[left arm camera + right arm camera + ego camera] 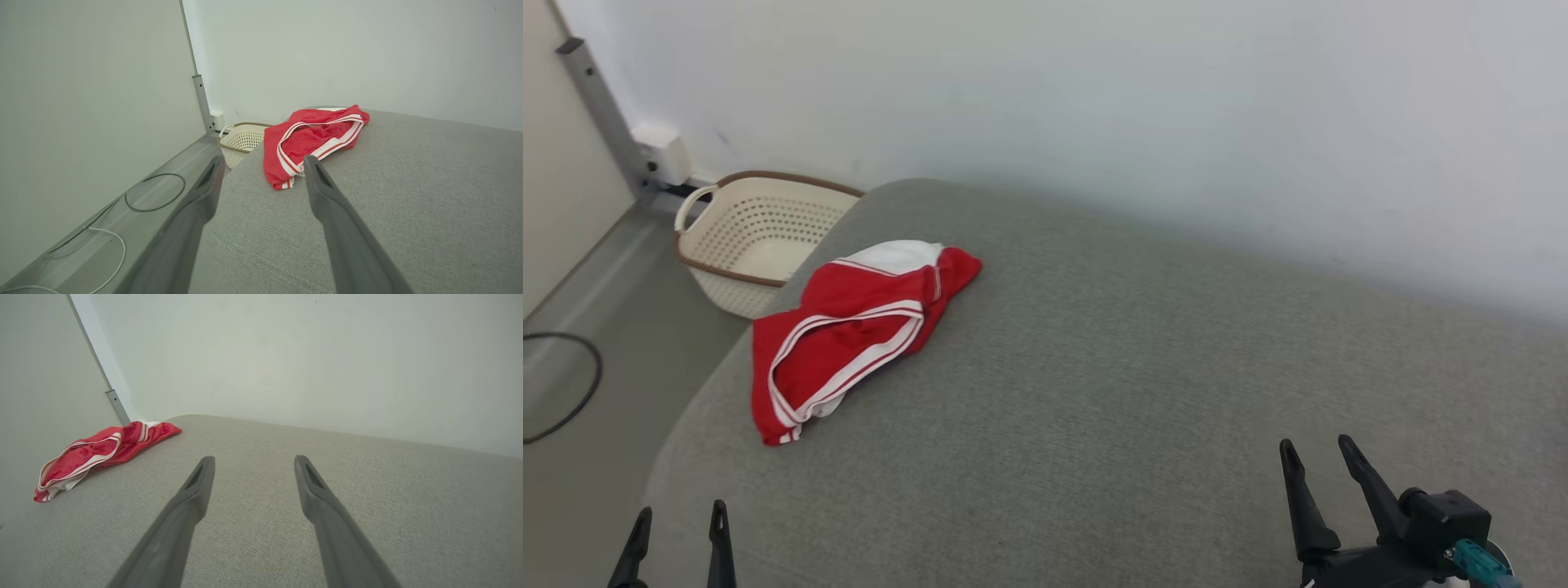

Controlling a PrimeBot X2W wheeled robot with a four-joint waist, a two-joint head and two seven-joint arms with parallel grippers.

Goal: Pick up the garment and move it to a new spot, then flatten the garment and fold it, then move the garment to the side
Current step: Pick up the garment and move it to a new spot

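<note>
The garment (849,331) is red with white stripes and a white patch, lying crumpled near the left edge of a grey cushioned surface (1135,392). My left gripper (681,523) stands open at the lower left, well short of the garment, nothing between its fingers. My right gripper (1316,453) is open at the lower right, far from the cloth. In the left wrist view the garment (310,139) lies just beyond the open left gripper (263,161). The right wrist view has the garment (98,455) far to the left of the open right gripper (253,459).
A cream laundry basket (756,237) with a brown rim stands on the floor beyond the surface's left corner. A dark cable (568,384) loops on the floor at the left. A white wall (1176,122) runs behind the surface, which drops off at its left edge.
</note>
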